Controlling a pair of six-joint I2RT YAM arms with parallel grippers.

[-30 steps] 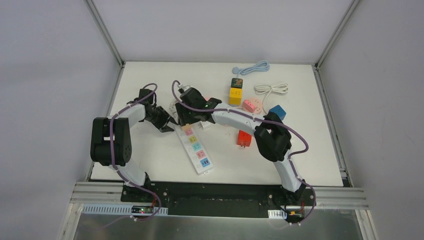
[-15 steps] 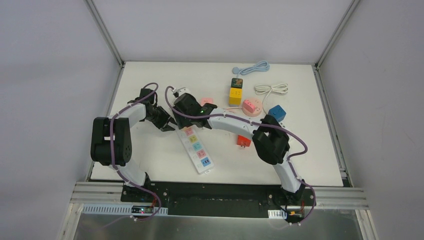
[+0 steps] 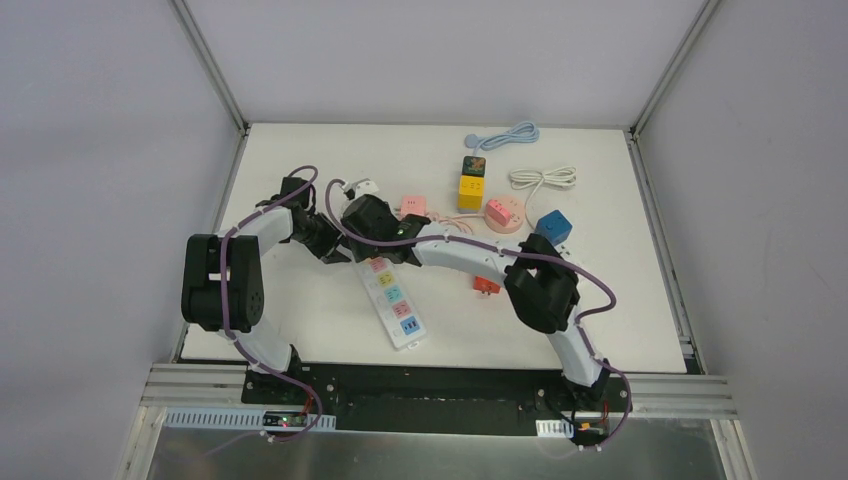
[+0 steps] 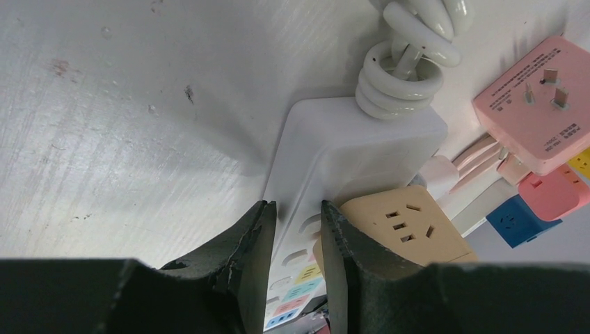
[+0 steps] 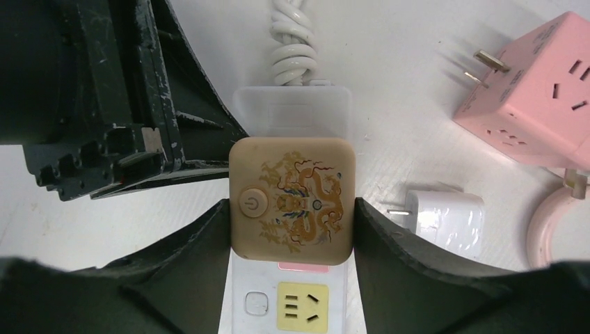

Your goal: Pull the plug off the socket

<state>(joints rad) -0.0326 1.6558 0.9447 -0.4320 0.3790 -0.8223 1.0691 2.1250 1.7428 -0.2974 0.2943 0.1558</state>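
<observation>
Though wider before, left gripper (image 4: pixel 298 212) only part open at strip (image 4: pixel 362 139)

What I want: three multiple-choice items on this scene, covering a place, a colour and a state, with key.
1. Where is the beige cube plug? A) on the power strip, at its cord end B) on bare table C) atop a pink cube
2. Colour of the cube adapter with bare prongs? A) green B) pink C) black
3. The right gripper is? A) open, touching nothing B) shut on the cord C) shut on the beige cube plug
Key: A, cord leaves just behind it; B, plainly pink; C, fingers press its sides.
</observation>
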